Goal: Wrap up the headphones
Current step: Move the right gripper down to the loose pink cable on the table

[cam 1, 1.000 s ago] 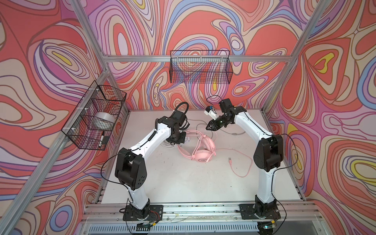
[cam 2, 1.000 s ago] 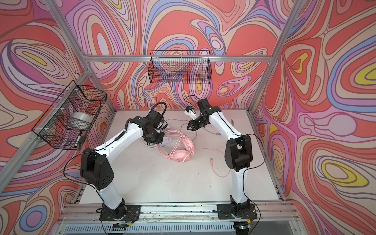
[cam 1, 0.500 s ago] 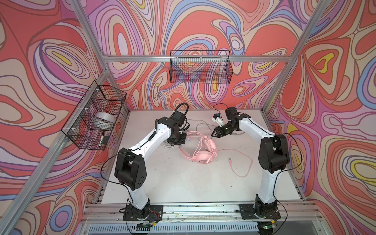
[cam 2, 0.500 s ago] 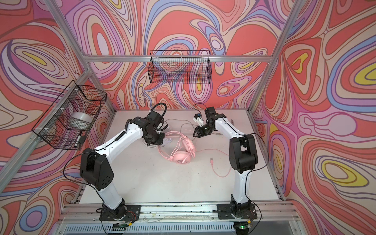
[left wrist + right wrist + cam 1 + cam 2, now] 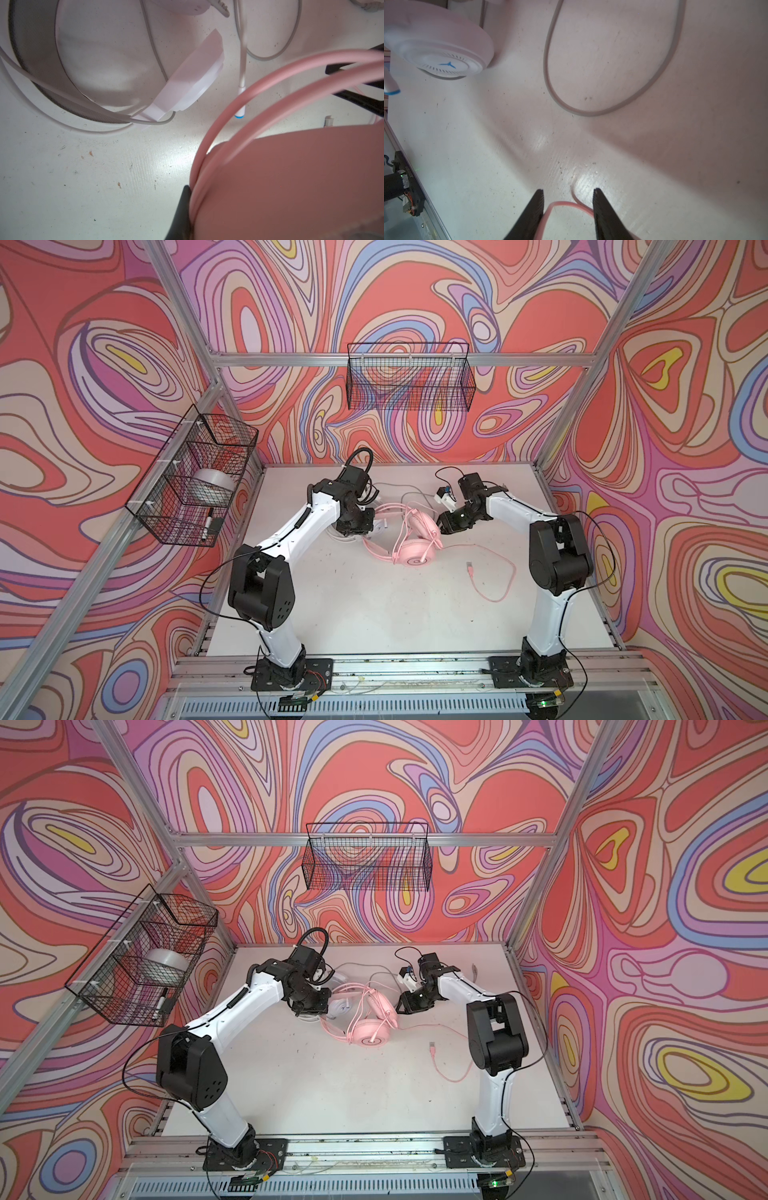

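The left claw [image 5: 358, 529] was pressed together on the pink headset [image 5: 415, 558] near the back middle of the table [image 5: 374, 622]. Its wrist view showed one dark finger [image 5: 181, 205] tight against the pink double band, and the other finger was hidden behind that band. The right claw [image 5: 568, 190] was spread low over the table and pinched nothing, with a loop of the pink cable [image 5: 564, 204] lying between its two fingers. In both top views the pink headset hung between the two claws, one earcup with its outer face toward the front, the other tilted above it, close to the right claw. The cable ran off to the right in a loose curl and ended in a plug [image 5: 469, 567] lying free. The white headset [image 5: 338, 1006] lay just left of the pink one, partly under the left arm, with its grey cable [image 5: 591, 113] looped loose on the table.
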Motion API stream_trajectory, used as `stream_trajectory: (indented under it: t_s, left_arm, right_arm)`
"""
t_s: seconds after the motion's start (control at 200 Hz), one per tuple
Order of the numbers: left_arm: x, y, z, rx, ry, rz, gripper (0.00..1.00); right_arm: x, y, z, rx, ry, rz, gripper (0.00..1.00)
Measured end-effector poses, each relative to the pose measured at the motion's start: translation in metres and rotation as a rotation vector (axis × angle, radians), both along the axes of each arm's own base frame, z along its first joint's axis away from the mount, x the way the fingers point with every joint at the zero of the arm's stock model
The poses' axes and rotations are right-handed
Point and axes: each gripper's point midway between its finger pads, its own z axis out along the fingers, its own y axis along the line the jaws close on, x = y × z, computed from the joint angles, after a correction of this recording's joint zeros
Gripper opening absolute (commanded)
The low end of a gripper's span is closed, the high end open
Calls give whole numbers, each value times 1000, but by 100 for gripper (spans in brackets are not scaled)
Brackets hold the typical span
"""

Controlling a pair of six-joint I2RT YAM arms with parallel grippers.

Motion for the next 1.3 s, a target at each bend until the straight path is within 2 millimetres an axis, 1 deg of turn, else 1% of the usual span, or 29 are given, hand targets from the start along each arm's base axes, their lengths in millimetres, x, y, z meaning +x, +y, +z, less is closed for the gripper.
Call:
stream_trajectory:
  t_s: [0.18,0.476,0.591,0.716,0.947,1.297]
  left_arm:
    - [2,0,2,-27,0,22,0]
    - [5,0,4,-68,10,74,0]
    - [6,-1,6,-78,14,88,0]
    - [9,-1,10,-96,11,105,0]
    - [14,3,14,-114,9,144,0]
    - [15,6,14,-120,15,169,0]
  right_arm:
    - [-13,-7,-13,-31,34,-9,42]
    - [-26,-18,-30,-92,68,-23,42]
    - [-27,-23,-34,-117,69,-26,41]
    - [-29,-27,-38,-142,72,-25,39]
    - [-36,-39,-43,-214,91,-17,39]
    - [-41,-56,-44,-318,88,14,40]
